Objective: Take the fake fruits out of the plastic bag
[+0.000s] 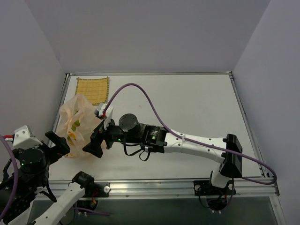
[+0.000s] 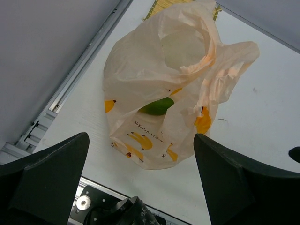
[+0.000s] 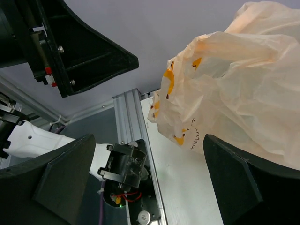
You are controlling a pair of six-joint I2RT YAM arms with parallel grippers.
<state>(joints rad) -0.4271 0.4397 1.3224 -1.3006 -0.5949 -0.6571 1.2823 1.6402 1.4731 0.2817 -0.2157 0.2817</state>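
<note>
The bag (image 1: 77, 119) lies slumped at the far-left side of the surface (image 1: 197, 103), close to the left rail; its far end touches or overlaps the near corner of the mat (image 1: 93, 90). Its mouth and handles point away from the arms, toward the mat, and the mouth gapes loosely. One green fruit (image 2: 157, 106) shows through the thin plastic, low in the bag near its middle; the other two fruits cannot be made out among the folds and the yellow-orange print. No fruit lies out on the surface in any view, so I judge that nothing has been taken out yet and the whole removal is left to do. The left gripper (image 1: 60, 144) hangs just beside the bag's near end, jaws wide, nothing between them; the right gripper (image 1: 96, 142), its arm reaching across from the right base, sits at the bag's right flank, also spread wide and empty. Neither appears to touch the plastic, though the top view is too crowded there to be sure of the right one. What remains, as I read it: get a hold on the bag, open or tip it, then bring all three fruits out onto the surface; the loose, crinkled plastic may shift or fold over the fruits as it is handled.
</note>
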